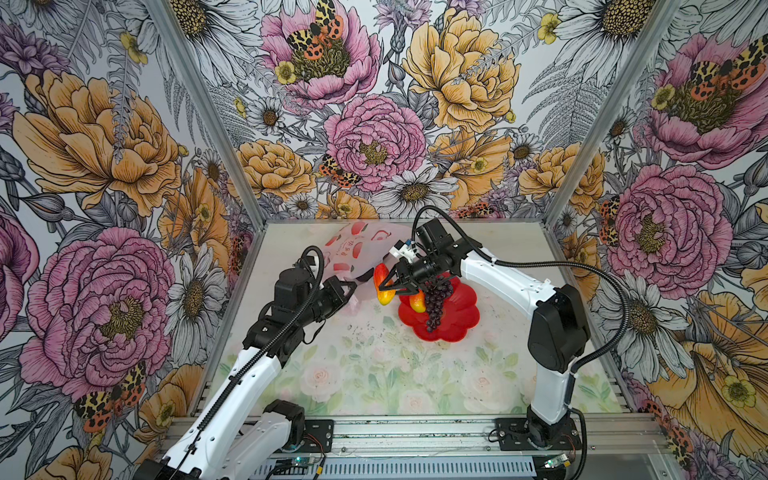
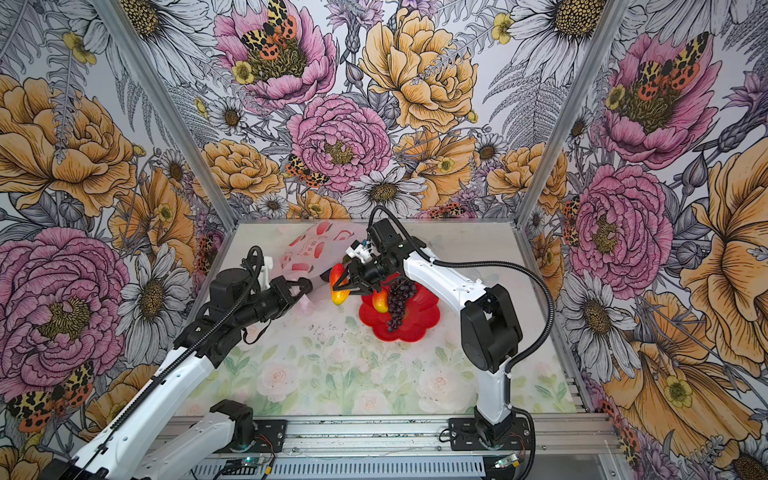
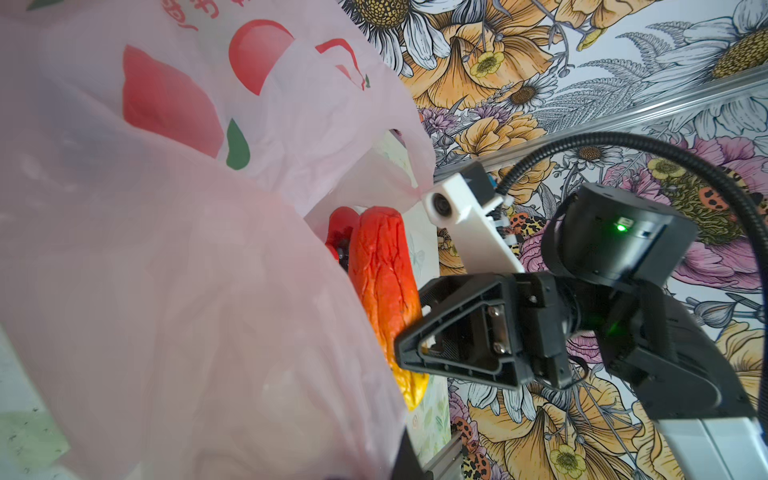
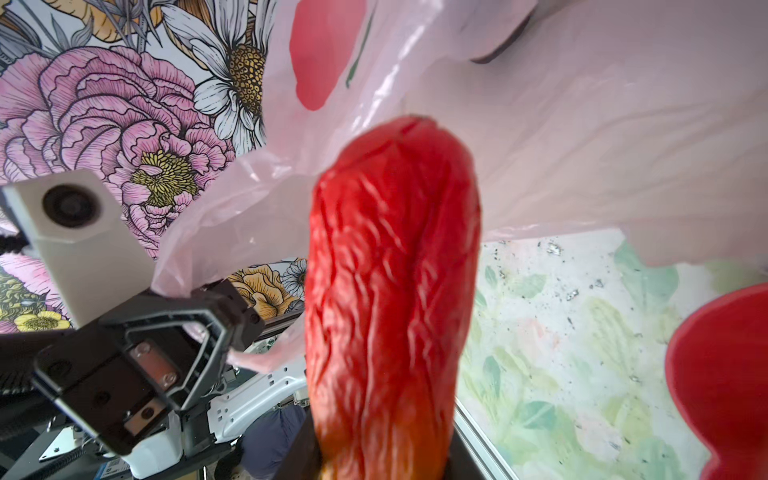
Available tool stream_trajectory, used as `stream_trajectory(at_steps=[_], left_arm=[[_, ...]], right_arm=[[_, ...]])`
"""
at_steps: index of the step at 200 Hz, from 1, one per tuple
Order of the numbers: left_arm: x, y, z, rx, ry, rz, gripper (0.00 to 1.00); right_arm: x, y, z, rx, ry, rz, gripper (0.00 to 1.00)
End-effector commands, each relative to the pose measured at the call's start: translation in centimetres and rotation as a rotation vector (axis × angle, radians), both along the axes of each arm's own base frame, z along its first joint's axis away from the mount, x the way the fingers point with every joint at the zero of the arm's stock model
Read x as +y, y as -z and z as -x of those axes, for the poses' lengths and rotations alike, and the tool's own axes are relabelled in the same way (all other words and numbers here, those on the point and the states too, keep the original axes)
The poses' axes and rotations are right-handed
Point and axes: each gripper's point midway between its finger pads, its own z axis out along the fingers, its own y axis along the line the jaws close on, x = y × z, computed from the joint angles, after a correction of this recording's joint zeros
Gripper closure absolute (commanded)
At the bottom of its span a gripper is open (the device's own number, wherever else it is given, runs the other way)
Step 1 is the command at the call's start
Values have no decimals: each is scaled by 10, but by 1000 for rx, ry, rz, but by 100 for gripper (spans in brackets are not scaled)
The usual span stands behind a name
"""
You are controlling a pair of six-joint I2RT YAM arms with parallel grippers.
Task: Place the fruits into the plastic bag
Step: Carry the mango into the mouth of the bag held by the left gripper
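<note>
The pink plastic bag (image 1: 357,249) (image 2: 316,249) lies at the back of the table with its mouth toward the plate. My left gripper (image 1: 351,287) (image 2: 306,287) is shut on the bag's rim and holds it up; the right wrist view shows it (image 4: 232,320) pinching the film. My right gripper (image 1: 387,284) (image 2: 343,284) is shut on a wrinkled red-yellow fruit (image 1: 381,276) (image 3: 382,282) (image 4: 390,270) just in front of the bag's opening (image 3: 166,249). A purple grape bunch (image 1: 436,303) (image 2: 397,303) and a yellow-orange fruit (image 1: 417,303) (image 2: 379,302) lie on the plate.
The red flower-shaped plate (image 1: 461,316) (image 2: 419,324) (image 4: 723,374) stands right of the bag, under my right wrist. Flowered walls close in the back and both sides. A metal rail with the arm bases (image 1: 536,432) runs along the front edge.
</note>
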Motion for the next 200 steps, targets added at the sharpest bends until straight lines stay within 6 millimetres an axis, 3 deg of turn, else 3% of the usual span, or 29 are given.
stream_trajectory(at_steps=[1,63,91,172,200], left_arm=[[-2,-1,8,-13,12,13,100],[-6,-1,14,-19,27,7,100],[-7,-2,15,-24,37,2,100],[-20,11,27,12,85,5,100],[-19,6,25,-5,77,2,100]], right_arm=[[18,-12,-9,-34,-32,-51,81],[45,17,-4,59,-90,-51,80],[56,21,-7,75,-95,-52,81],[73,40,-62,36,82,46,80],[88,48,-68,-10,93,68,79]])
